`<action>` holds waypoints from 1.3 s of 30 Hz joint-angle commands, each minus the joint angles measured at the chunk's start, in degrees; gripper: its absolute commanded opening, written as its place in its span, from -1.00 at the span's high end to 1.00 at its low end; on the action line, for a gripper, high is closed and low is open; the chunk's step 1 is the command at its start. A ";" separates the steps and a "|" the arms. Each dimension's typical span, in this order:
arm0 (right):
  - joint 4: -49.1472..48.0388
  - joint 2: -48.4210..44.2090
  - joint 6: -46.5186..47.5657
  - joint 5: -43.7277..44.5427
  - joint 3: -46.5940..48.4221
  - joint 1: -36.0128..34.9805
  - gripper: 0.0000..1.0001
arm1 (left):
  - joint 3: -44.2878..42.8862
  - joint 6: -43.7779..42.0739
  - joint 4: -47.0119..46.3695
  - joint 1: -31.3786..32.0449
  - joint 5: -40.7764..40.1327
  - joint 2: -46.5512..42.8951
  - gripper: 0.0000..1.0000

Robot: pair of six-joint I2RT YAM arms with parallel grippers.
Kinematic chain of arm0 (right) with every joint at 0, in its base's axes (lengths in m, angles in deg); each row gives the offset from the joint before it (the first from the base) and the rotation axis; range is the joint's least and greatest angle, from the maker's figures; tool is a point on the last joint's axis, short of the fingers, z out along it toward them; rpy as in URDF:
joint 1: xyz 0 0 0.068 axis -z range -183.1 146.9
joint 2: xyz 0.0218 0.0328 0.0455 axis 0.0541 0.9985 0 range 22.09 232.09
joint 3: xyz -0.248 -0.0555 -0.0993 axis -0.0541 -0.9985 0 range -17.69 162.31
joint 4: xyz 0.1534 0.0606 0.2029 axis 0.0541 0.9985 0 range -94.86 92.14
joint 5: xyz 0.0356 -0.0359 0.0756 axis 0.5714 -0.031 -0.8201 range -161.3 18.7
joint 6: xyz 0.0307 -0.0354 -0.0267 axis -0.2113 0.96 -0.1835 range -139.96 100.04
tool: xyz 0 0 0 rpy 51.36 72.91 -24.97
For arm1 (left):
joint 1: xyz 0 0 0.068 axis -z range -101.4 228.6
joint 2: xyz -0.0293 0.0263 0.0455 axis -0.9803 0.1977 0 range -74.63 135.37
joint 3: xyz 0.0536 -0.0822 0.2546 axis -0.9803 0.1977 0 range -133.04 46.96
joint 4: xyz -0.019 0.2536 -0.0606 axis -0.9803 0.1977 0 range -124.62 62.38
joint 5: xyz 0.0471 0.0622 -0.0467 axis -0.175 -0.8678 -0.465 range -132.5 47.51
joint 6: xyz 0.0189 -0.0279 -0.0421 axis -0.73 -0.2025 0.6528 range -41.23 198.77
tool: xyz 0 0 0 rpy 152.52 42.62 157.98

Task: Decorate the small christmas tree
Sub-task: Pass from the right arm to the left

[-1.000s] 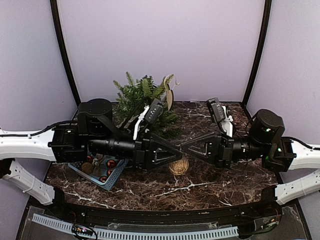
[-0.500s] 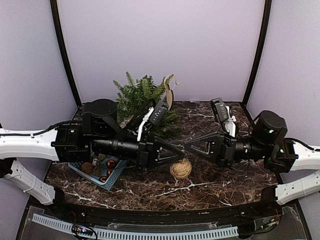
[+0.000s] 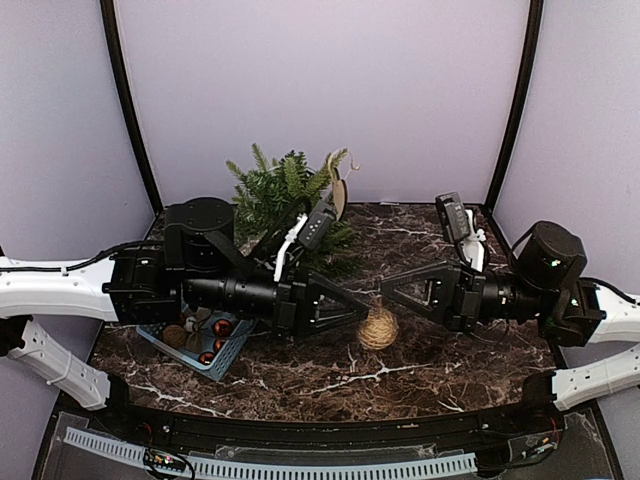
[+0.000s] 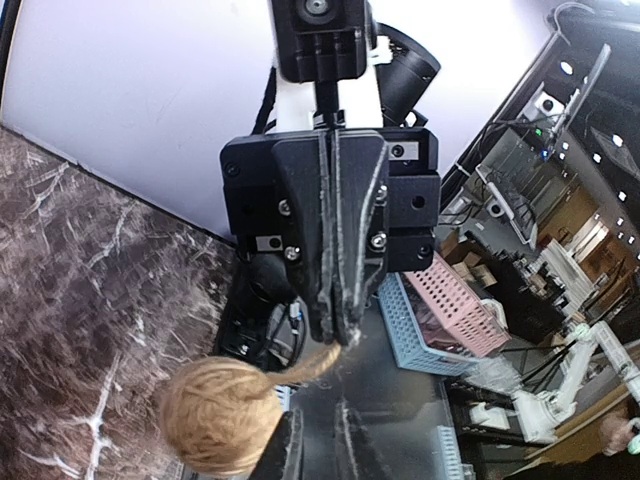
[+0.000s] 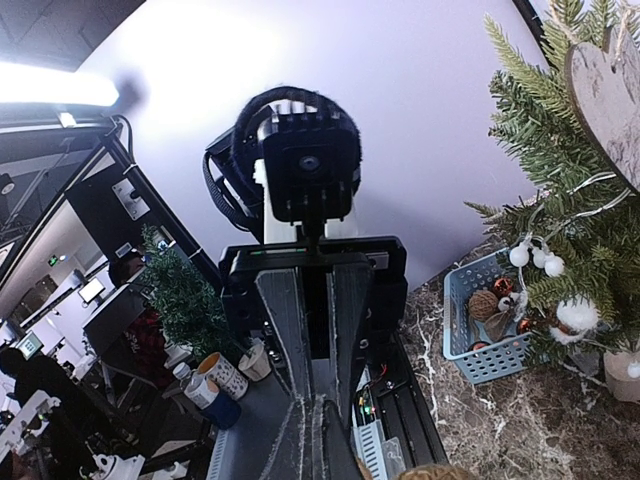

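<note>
**Right tool**: jaws closed, pinching a twine strand at the fingertips. The strand runs down to a twine ball, which sits mid-desk just below the point where the two tools meet.

**Left tool**: faces the right tool tip to tip. Jaws parted; no twine lies between them.

**Small christmas tree**: slightly left of centre, against the back wall, behind the left arm. It already carries a wooden heart and a white bead string.
- Handling (judged): light and top-heavy. The needle branches are springy and give under a push.
- Hold (judged): take it low, at the stem or the pale base, never by the branch tips. Drape twine loosely, since a snagged pull could tip it.

**Blue basket**: near left, under the left arm. Holds pine cones and reddish baubles.

**Desk**: dark marbled top.
</note>
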 commanded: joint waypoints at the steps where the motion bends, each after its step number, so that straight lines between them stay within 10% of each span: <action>1: -1.40 -0.53 -0.19 -0.01 -0.35 -0.11 1.00 | -2.09 -0.50 -1.22 -0.22 0.76 -0.03 0.63; 13: -2.41 -0.26 -0.92 -1.52 -0.62 -0.17 1.00 | -4.54 -2.22 -1.81 -0.22 3.08 2.30 0.22; 26: -3.40 0.92 -1.43 -3.32 -0.45 -0.11 1.00 | -4.49 -2.59 -2.28 -0.22 2.18 2.37 0.38; 39: -2.81 0.01 -1.26 -1.38 -0.69 -0.17 1.00 | -2.41 -1.61 -3.03 -0.22 1.83 1.13 1.00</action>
